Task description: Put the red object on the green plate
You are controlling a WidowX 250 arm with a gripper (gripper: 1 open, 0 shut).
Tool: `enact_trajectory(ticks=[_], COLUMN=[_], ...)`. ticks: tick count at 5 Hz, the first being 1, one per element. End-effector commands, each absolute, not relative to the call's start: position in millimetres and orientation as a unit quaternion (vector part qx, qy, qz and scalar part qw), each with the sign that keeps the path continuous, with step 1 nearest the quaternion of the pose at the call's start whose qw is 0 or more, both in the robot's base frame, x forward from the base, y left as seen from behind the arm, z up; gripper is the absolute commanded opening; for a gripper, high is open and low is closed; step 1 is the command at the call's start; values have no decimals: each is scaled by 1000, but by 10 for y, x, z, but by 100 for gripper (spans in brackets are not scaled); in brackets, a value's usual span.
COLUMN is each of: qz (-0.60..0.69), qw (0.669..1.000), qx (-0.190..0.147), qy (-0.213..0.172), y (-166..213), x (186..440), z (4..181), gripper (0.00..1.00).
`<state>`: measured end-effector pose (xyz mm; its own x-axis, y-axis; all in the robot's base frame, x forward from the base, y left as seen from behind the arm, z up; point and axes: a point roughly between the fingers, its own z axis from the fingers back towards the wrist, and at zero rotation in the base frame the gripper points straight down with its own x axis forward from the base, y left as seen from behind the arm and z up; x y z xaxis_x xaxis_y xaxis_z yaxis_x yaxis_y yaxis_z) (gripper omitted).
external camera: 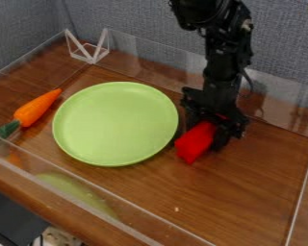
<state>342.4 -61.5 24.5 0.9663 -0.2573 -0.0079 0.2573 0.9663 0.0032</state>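
The red object [194,145] lies on the wooden table just right of the green plate [115,122], its near end sticking out toward the front. My gripper [215,129] points straight down and sits low over the object's far end. The black fingers [229,128] stand on either side of that end and look closed against it. The far end of the red object is hidden behind the fingers. The plate has nothing on it.
An orange carrot [38,107] with a green top lies left of the plate. A white wire stand [88,45] sits at the back left. Clear plastic walls [66,192] ring the table. Bare wood lies in front of the red object.
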Motion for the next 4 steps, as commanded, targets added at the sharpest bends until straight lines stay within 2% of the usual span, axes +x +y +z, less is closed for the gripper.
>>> enact_trajectory(ticks=[1, 2, 3, 4], qz=[-84, -96, -56, 5], qw=[996, 993, 995, 996], qx=[-1, -4, 0, 6], qy=[-40, -64, -87, -84], y=[-654, -460, -37, 464], x=[3625, 3580, 3476, 3294], z=[504, 817, 1097, 1070], gripper=[0, 0, 0, 0])
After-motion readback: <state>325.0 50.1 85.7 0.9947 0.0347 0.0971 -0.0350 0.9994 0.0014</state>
